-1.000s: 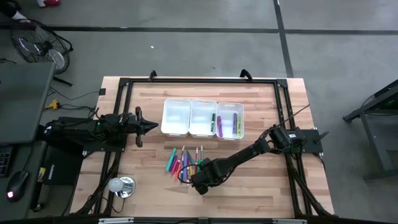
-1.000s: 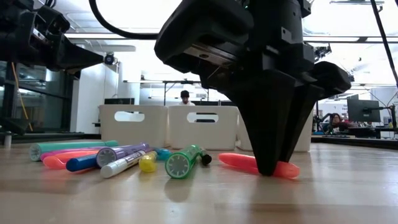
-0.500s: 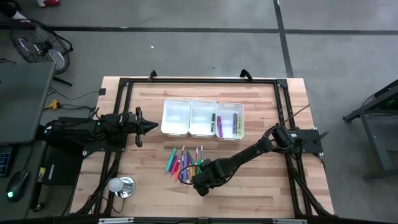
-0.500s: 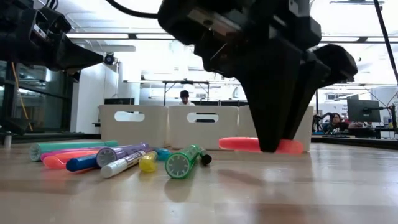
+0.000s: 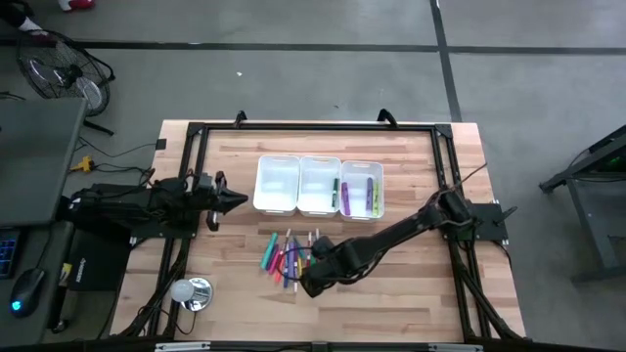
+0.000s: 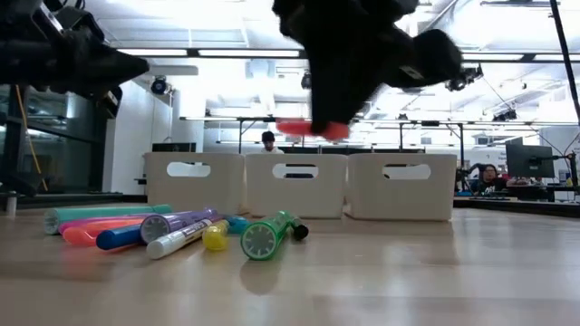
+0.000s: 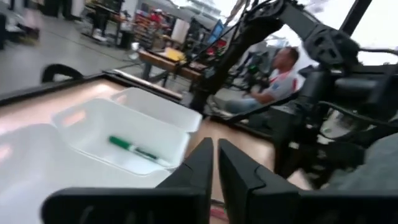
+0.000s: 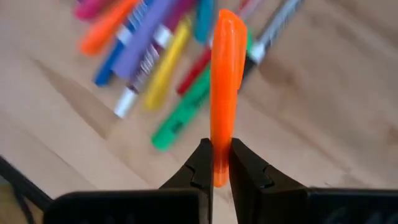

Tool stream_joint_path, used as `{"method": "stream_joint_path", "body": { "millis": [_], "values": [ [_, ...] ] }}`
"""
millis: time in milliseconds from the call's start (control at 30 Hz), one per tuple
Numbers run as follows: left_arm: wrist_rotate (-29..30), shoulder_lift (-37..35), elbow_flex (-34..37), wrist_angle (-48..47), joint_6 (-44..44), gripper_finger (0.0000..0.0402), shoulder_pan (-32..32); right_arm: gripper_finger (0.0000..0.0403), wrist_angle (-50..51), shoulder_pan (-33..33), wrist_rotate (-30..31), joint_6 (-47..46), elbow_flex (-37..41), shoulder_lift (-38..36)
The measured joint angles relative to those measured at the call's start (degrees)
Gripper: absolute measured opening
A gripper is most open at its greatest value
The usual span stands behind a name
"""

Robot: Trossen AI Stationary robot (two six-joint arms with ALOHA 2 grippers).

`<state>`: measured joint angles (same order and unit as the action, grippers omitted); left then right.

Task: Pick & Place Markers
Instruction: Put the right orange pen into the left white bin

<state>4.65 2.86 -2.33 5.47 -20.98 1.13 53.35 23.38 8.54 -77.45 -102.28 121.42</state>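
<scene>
Waiting at the left edge of the desk (image 5: 430, 293), the left tool (image 5: 238, 198) hangs in the air beside the white bins, its fingers (image 7: 198, 165) drawn nearly together with only a thin slit between them and nothing in it. Just past it stand three white bins in a row: the left bin (image 5: 276, 184) looks bare, the middle bin (image 5: 319, 184) holds a green marker (image 7: 133, 149) along its right wall, and the right bin (image 5: 362, 189) holds two purple ones and a yellow-green one. Nearer the front, a loose pile of markers (image 5: 287, 254) lies on the wood in teal, pink, blue, purple, yellow and green. Just right of the pile, the right tool (image 5: 311, 275) is lifted clear of the desk, clamped narrow on an orange marker (image 8: 224, 87). That marker sits crosswise between the fingers (image 8: 200, 165), and in the low view it shows well above the desk top, a little above the tops of the bins behind it.
</scene>
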Motion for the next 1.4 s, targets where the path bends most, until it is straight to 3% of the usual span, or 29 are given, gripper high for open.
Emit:
{"method": "stream_joint_path", "body": {
  "millis": [233,367,767,1033,1400],
  "values": [
    [-1.1,3.84,-0.2,2.53,-13.71,0.0122,0.0,0.0019,-5.82,-3.28,4.93,8.94,-0.02,-1.49],
    [-1.57,7.47,-1.26,6.27,-18.22,0.0151,0.0,0.0019,-11.18,-5.28,5.87,15.18,-0.04,-1.61],
    [-3.81,20.93,-4.16,18.39,-19.83,0.0156,0.0,0.0019,-25.32,-12.05,6.91,29.53,-0.04,-4.13],
    [-2.15,25.3,-6.34,20.2,-16.74,0.0156,0.0,0.0019,-32.75,-16.23,4.35,31.91,-0.04,-4.84],
    [0.43,29.96,-7.08,23.08,-14.84,0.0156,0.0,0.0019,-35.64,-18.28,2.34,34.17,-0.07,-4.84]
  ]
}}
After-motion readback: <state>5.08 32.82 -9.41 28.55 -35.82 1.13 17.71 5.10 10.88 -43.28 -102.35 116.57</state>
